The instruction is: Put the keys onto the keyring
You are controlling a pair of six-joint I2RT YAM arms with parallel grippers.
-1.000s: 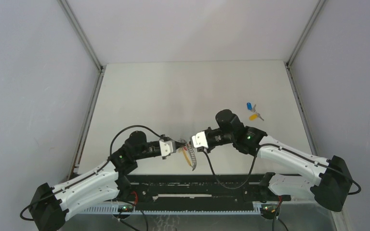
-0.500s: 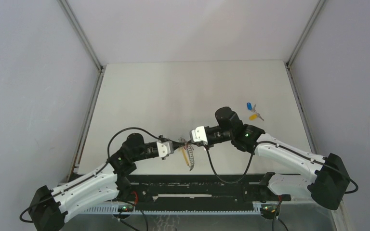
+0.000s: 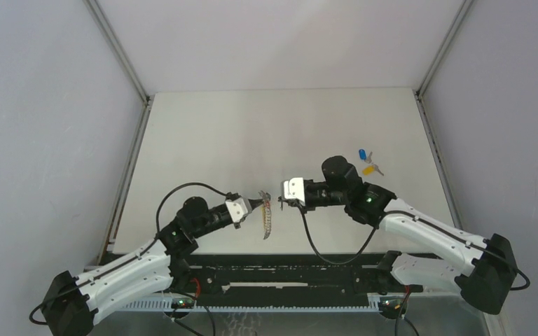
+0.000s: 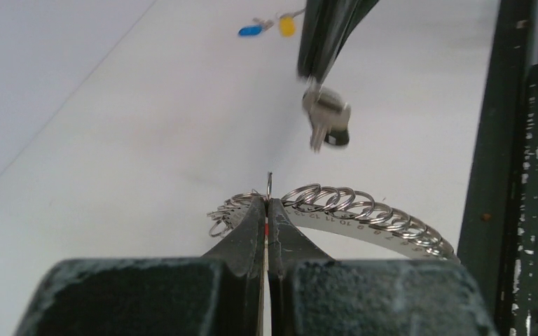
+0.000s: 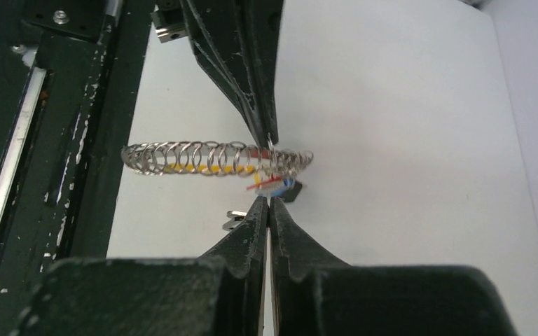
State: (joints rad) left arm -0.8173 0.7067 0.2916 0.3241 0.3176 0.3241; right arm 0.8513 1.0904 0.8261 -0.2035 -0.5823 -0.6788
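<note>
One left gripper (image 3: 260,204), jaws closed, pinches the one keyring (image 3: 269,222) (a curved run of small wire rings) over the table (image 3: 252,133), near its front edge. Just right of it, one right gripper (image 3: 281,201), jaws closed, grips one black-rimmed key (image 4: 327,119). Far right, two more lie on the table: one blue-headed key (image 3: 362,154) and one yellow-headed key (image 3: 369,169), close together

Overhead plus opposed wrist close-ups (keyring (image 3: 269,220) shared)

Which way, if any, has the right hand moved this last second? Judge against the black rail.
Yes. In the top view the right hand has drawn slightly away from the black rail, farther up the table.
</note>
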